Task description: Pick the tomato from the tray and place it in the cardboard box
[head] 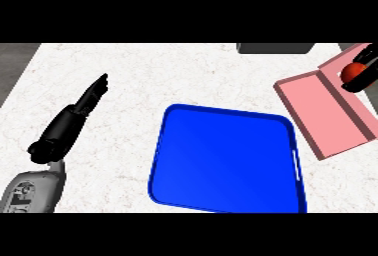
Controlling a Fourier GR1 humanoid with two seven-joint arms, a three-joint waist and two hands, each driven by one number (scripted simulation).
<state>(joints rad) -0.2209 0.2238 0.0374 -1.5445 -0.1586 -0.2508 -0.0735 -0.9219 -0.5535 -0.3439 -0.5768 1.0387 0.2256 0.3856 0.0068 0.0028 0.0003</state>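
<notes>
1. At the far right edge, the right hand (365, 75) curls round the red tomato (351, 72).
2. Beneath the hand lies the open pink box (325, 115).
3. Left of it and nearer sits the blue tray (221, 160).
4. Well left, the left hand (85, 102) rests, fingers straight, holding nothing.

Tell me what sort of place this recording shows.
Likely a kitchen counter: a white speckled worktop, a blue tray on it, and a tomato in the right hand by a pink box.
</notes>
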